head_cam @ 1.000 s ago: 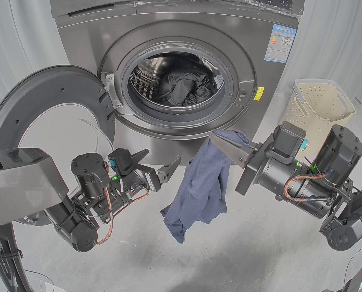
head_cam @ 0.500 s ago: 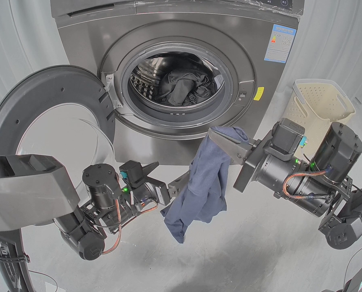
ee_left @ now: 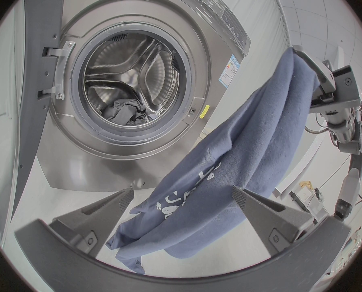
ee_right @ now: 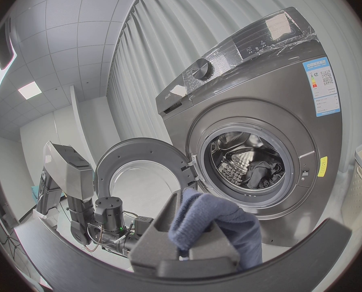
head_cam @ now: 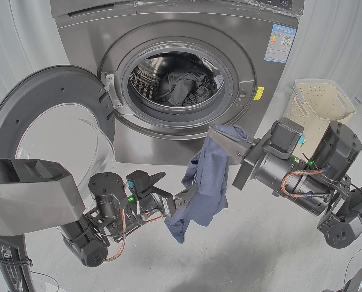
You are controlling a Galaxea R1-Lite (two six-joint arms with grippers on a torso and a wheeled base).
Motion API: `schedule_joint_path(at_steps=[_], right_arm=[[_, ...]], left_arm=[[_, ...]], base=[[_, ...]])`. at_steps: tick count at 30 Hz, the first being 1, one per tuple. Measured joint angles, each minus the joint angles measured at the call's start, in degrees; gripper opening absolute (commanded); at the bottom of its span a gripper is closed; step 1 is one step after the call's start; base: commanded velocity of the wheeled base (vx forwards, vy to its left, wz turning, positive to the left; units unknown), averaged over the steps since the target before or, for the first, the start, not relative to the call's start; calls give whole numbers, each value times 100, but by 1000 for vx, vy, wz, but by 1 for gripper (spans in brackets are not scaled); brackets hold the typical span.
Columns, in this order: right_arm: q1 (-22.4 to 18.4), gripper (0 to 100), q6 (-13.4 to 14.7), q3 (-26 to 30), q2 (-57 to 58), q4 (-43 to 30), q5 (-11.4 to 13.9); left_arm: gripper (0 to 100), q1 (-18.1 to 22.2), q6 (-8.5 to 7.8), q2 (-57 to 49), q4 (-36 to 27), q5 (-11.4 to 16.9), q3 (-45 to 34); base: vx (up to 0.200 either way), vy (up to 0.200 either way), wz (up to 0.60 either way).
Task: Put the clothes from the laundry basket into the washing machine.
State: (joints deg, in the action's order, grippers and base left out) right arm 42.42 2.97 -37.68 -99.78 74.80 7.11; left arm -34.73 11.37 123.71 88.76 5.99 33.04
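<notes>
The washing machine (head_cam: 177, 61) takes up the upper middle of the head view. Its round door (head_cam: 55, 114) is swung wide to the left, and a heap of dark clothes (head_cam: 185, 88) lies in the drum (head_cam: 148, 78). The cream laundry basket (head_cam: 323, 102) stands at the right, just beside the machine. In the centre, below the drum, a blue garment (head_cam: 209, 183) hangs in the air, most of it drooping toward the floor (head_cam: 237, 256).

From where I stand, the job in hand looks like gathering that trailing cloth. I'd want the lower arm to close on the hanging part. Then both should lift together, so the whole piece clears the drum's lip and no tail drapes outside.

The right arm reaches in nearly level from the right. The right gripper (head_cam: 223, 136) has its fingers pressed together on the garment's top fold. The left arm comes in low from the lower left, angled upward. The left gripper (ee_left: 181, 192) has its fingers spread wide, with the lower cloth lying between them.
</notes>
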Motion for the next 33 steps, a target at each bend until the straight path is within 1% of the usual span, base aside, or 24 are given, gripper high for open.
schedule_joint_path(at_steps=[10,24,33], right_arm=[[44,0,6,63,-7,6,-2],[55,0,4,98,-7,5,-2],[62,0,11,106,-11,5,-2]], left_arm=[[100,161,37,217,0,-38,434],[100,433,37,258,-2,-35,591],[100,340,33,368,-5,-20,638]], base=[[0,0,0],[0,0,0],[0,0,0]])
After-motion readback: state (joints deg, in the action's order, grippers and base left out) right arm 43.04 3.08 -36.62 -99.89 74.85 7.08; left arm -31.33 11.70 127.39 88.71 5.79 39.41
